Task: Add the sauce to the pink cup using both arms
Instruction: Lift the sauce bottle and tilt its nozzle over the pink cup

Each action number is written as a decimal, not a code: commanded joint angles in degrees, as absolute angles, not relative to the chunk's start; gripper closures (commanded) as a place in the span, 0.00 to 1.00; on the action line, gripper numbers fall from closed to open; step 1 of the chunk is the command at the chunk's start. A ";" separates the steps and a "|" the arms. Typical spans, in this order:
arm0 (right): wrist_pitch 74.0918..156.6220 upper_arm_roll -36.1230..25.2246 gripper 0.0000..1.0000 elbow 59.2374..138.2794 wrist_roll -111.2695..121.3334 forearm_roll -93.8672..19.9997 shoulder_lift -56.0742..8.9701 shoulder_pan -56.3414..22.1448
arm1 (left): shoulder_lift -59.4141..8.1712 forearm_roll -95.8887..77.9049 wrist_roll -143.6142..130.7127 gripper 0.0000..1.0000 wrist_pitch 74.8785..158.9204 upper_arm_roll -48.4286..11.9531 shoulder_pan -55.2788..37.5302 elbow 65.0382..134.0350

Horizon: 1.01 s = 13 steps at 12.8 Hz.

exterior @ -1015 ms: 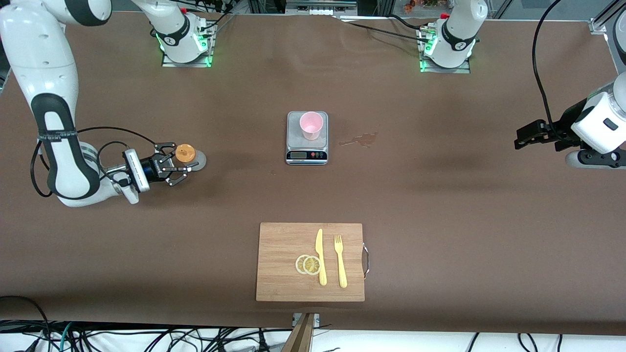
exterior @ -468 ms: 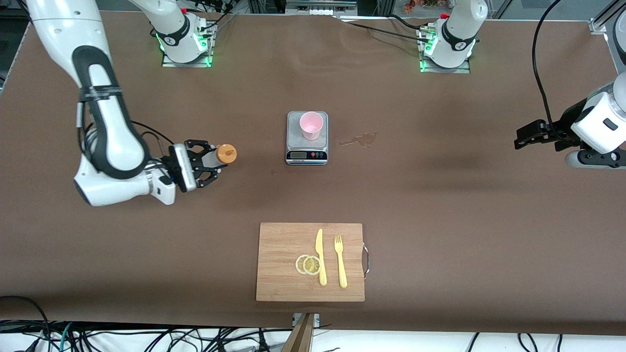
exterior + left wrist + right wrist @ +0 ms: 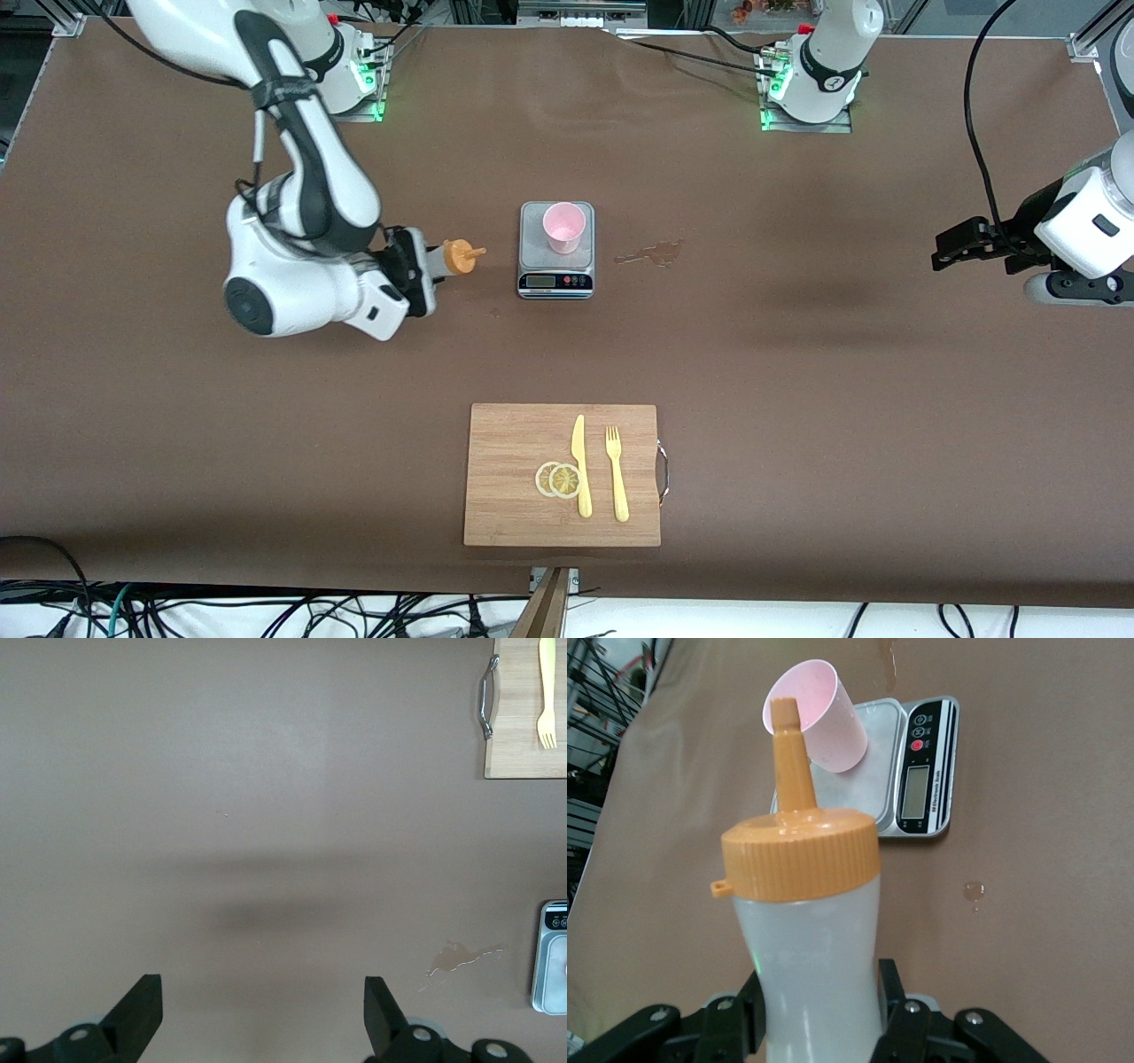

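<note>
The pink cup (image 3: 563,228) stands upright on a small silver scale (image 3: 555,270) in the middle of the table. My right gripper (image 3: 423,268) is shut on the sauce bottle (image 3: 450,259), a whitish squeeze bottle with an orange nozzle cap. It holds the bottle tipped over sideways above the table, just beside the scale toward the right arm's end, with the nozzle pointing at the cup. In the right wrist view the bottle (image 3: 811,939) fills the space between the fingers, and the cup (image 3: 824,718) sits just past the nozzle tip. My left gripper (image 3: 952,245) waits open at the left arm's end of the table, nothing in it (image 3: 261,1010).
A wooden cutting board (image 3: 514,496) lies nearer the front camera, carrying a yellow knife (image 3: 580,465), a yellow fork (image 3: 617,474) and two lemon slices (image 3: 558,479). A wet stain (image 3: 651,254) marks the cloth beside the scale toward the left arm's end.
My right arm has carried the sauce bottle from the right arm's end of the table to just beside the scale, tipping it so the nozzle points at the cup. The left arm has not moved.
</note>
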State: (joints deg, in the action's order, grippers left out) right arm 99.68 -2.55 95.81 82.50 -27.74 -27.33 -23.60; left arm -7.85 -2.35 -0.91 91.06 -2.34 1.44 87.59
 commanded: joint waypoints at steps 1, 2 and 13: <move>101.69 -2.99 0.74 97.56 74.12 -21.29 -24.87 -28.72 | -8.09 -1.67 0.26 0.00 90.00 -2.90 2.11 86.66; 102.47 -2.99 0.74 97.47 71.57 -19.18 -24.87 -31.09 | -8.09 -1.67 0.26 0.00 90.00 -2.90 2.20 86.66; 103.10 -2.90 0.72 97.12 43.17 0.77 -24.87 -46.75 | -8.17 -1.76 0.26 0.00 89.82 -2.90 1.93 86.48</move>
